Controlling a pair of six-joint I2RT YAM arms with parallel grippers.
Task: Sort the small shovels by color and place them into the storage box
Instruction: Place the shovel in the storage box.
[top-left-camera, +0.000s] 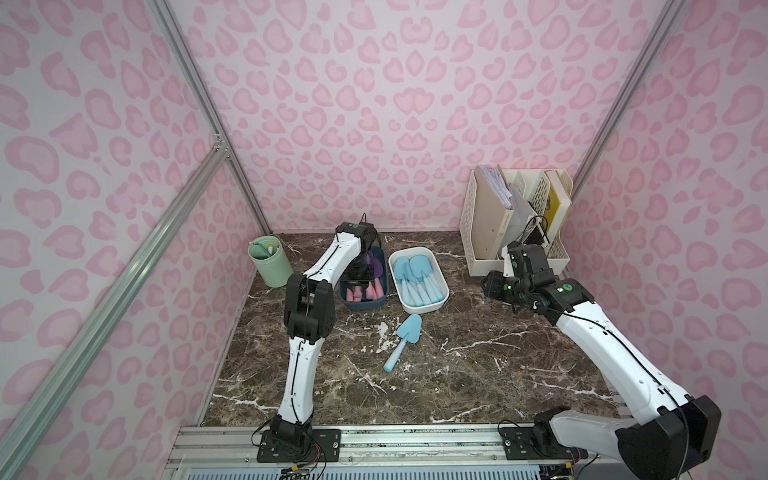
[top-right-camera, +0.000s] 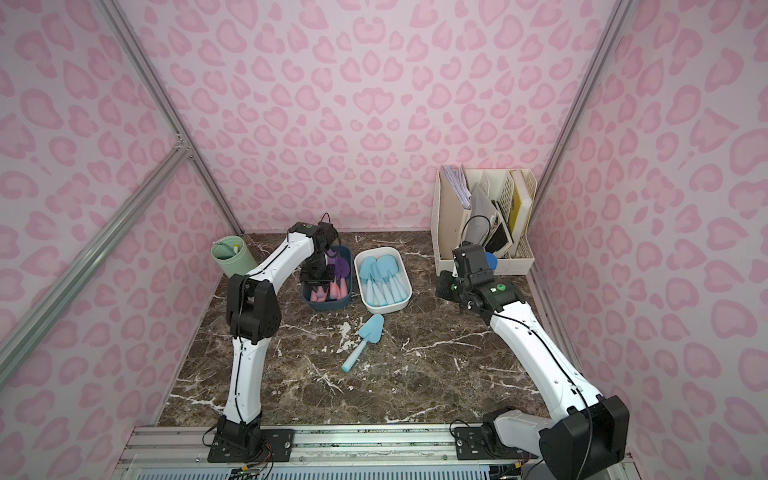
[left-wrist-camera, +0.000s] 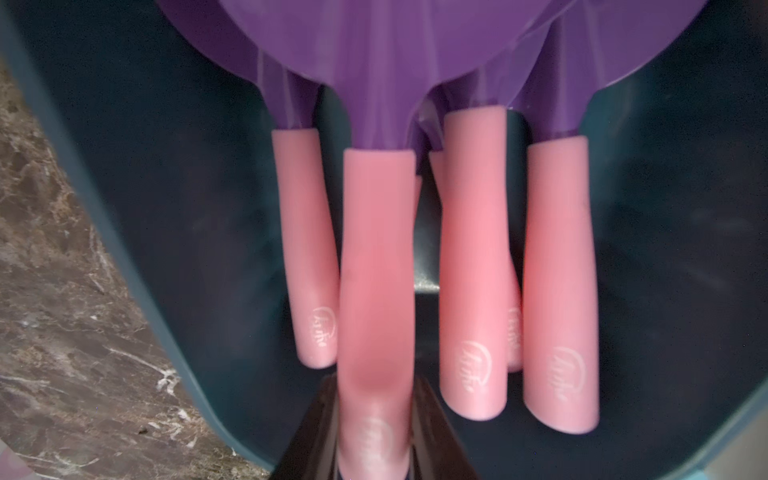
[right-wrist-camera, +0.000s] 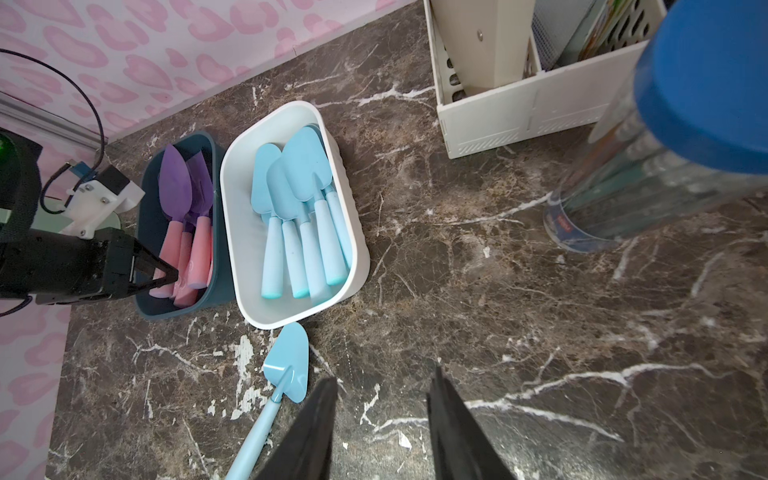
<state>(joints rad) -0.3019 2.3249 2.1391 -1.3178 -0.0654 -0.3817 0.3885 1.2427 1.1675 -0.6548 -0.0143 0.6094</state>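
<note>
My left gripper is clamped on the pink handle of a purple shovel, low over the near end of the dark blue box. The blade points toward the far end, the same way as the other purple shovels lying inside, and the handle sits just above theirs. I judge that I am at the release.

To do it well, I should bring the handle down until it rests among the others, inside the walls, before I let go, so it does not bounce or tip over the rim. Then I part the fingers only a little and lift straight up, because the neighbouring handles lie close on both sides and a sideways pull could drag 1 of them out.

My right gripper hangs above the table with its fingers apart and nothing between them. The blue shovels are stacked in the white box, just beside the dark one. 1 loose blue shovel lies on the table in front of the white box, blade toward it. It looks like the only 1 left to sort, and its handle is free for the right side to take.
</note>
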